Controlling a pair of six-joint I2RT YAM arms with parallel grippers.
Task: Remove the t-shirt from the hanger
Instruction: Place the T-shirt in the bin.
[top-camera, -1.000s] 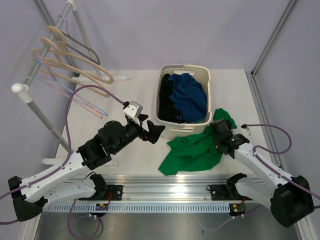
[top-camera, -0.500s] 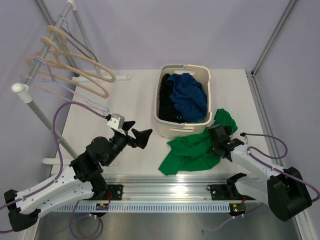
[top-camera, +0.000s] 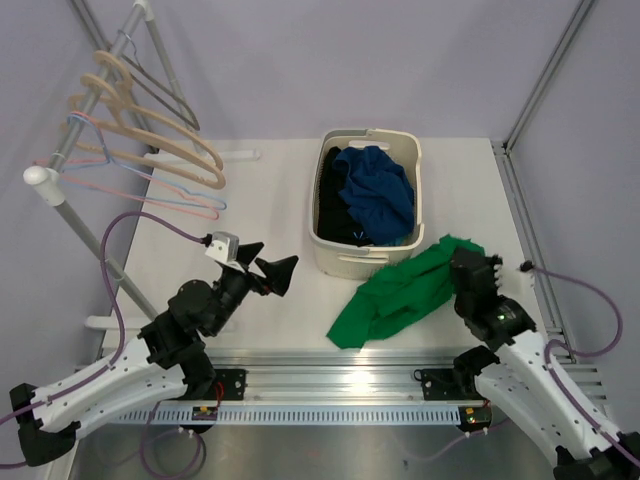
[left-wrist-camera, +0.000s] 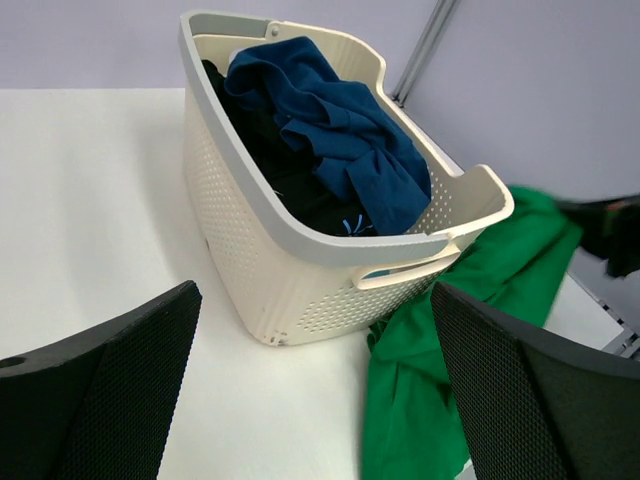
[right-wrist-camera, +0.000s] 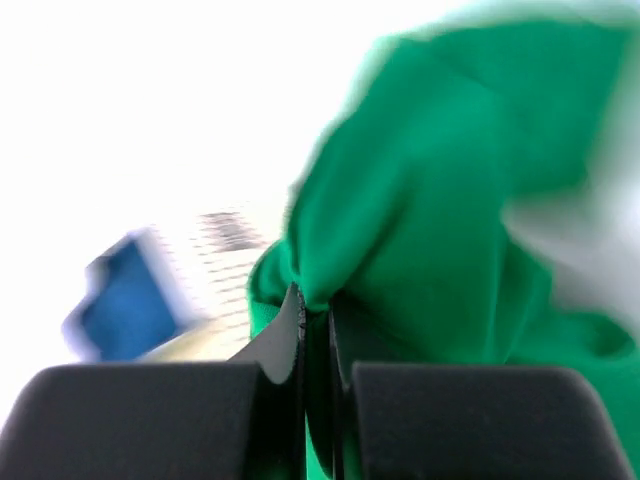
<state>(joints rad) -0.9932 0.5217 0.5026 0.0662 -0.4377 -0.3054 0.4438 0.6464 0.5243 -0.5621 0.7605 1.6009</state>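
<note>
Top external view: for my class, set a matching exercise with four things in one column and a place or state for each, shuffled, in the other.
Column 1
1. green t-shirt
2. blue garment
3. hangers
4. left gripper

Column 2
A. open, holding nothing
B. hooked on the rail at far left
C. inside the basket
D. beside the basket, pinched by the right gripper

Pairs: 1-D, 2-C, 3-B, 4-A
</note>
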